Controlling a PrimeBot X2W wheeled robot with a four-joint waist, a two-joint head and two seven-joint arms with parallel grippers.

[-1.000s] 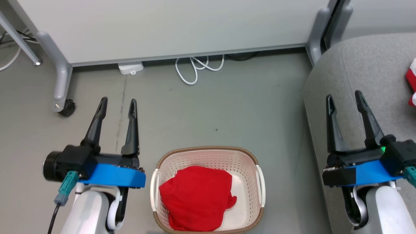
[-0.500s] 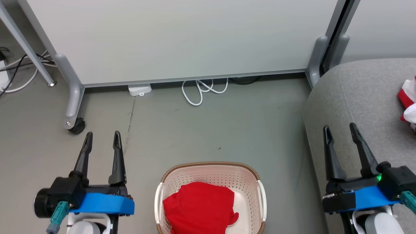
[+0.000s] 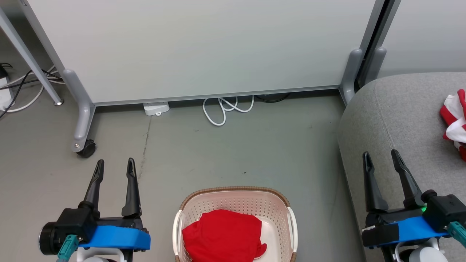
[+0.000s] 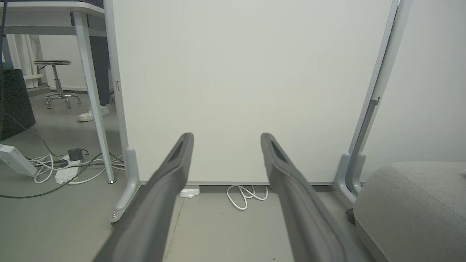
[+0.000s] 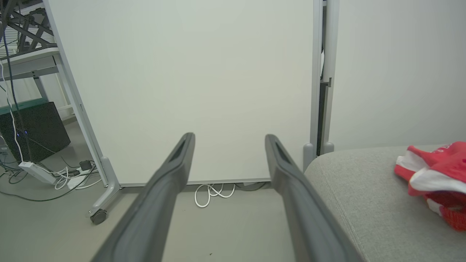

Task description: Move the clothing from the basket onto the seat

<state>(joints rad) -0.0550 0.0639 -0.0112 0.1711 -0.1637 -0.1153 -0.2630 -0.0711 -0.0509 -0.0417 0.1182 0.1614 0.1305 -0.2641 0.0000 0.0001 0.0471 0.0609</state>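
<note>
Spread apart and gripping nothing, the left gripper (image 3: 115, 162) and the right gripper (image 3: 380, 153) are pointing their long dark fingers up the head view, one at each lower corner. Between them, at the bottom edge, the cream-white perforated plastic basket (image 3: 233, 189) with a brown woven-look rim is sitting on the grey floor (image 3: 255, 145), partly cut off by the frame. The plain red shirt (image 3: 224, 236) is lying crumpled inside it, bunched toward the basket's left wall and leaving a bare strip of the basket's bottom along its right wall. The left gripper is hanging over bare floor to the left of the basket. The right gripper is hanging over the rounded left edge of the large grey woven-fabric seat (image 3: 400, 120), which is taking up the right side. The red garment with white stripes (image 3: 453, 123) is lying on the seat at the frame's right edge, well apart from the right gripper. A wide band of open floor is running from the basket to the white partition panel (image 3: 204, 47), where a coiled white cable (image 3: 225, 109) is lying at the panel's foot and a black caster (image 3: 86, 149) is standing beyond the left gripper.
</note>
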